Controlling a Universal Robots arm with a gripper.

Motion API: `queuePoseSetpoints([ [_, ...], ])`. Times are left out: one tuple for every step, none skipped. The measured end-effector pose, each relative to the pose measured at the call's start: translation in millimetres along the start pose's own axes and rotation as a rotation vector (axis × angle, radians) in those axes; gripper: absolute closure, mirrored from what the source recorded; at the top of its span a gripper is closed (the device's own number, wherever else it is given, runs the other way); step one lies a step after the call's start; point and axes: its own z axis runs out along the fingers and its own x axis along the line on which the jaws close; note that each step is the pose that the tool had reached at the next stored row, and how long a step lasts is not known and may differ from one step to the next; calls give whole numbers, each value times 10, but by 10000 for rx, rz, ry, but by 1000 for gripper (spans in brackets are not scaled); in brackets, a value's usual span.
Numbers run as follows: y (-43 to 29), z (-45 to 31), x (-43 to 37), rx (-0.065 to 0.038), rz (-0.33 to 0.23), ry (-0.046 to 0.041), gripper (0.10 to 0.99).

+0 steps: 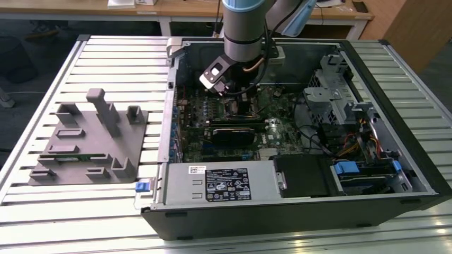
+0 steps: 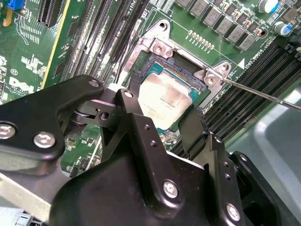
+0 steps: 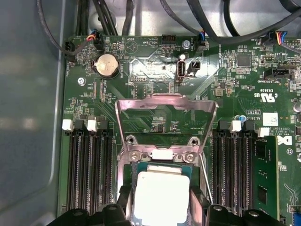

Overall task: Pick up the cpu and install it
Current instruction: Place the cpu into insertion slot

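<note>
The cpu [image 2: 164,101] is a small square chip with a pale silvery top, lying in the motherboard's socket [image 2: 155,52] inside the open computer case. In both wrist views my gripper [image 2: 160,110] reaches down over it, its two black fingers [image 2: 129,101] on opposite sides of the chip, but it is open and not gripping the cpu [image 3: 162,197]. The socket's metal load plate [image 3: 167,106] stands swung up and open beyond the chip. In the exterior view the arm's wrist [image 1: 236,79] hangs over the middle of the motherboard [image 1: 233,124].
A thin metal lever rod [image 2: 263,94] sticks out beside the socket. Black memory slots [image 3: 89,174] flank it, one side holding a green memory stick [image 3: 265,174]. A grey plastic holder [image 1: 92,143] lies on the slatted table at the exterior view's left. Cables and drive bays [image 1: 353,121] fill the case's other side.
</note>
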Motion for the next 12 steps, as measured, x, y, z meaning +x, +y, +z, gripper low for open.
queuePoseSetpoints([
  [0, 0, 0, 0, 1, -1, 486],
  [0, 0, 0, 1, 1, -3, 498],
  [0, -1, -1, 2, -6, -6, 498],
  [0, -1, 0, 2, -31, -11, 498],
  [0, -1, -1, 2, -69, -18, 498],
  [-1, -2, -2, 4, -114, -31, 553],
  [-3, -2, -4, 6, -159, -39, 553],
  [-4, -2, -6, 7, -215, -48, 553],
  [-7, -2, -9, 8, -269, -57, 553],
  [-12, -3, -12, 10, -316, -62, 553],
  [-15, -3, -13, 11, -345, -62, 553],
  [-20, -4, -14, 16, -363, -64, 553],
])
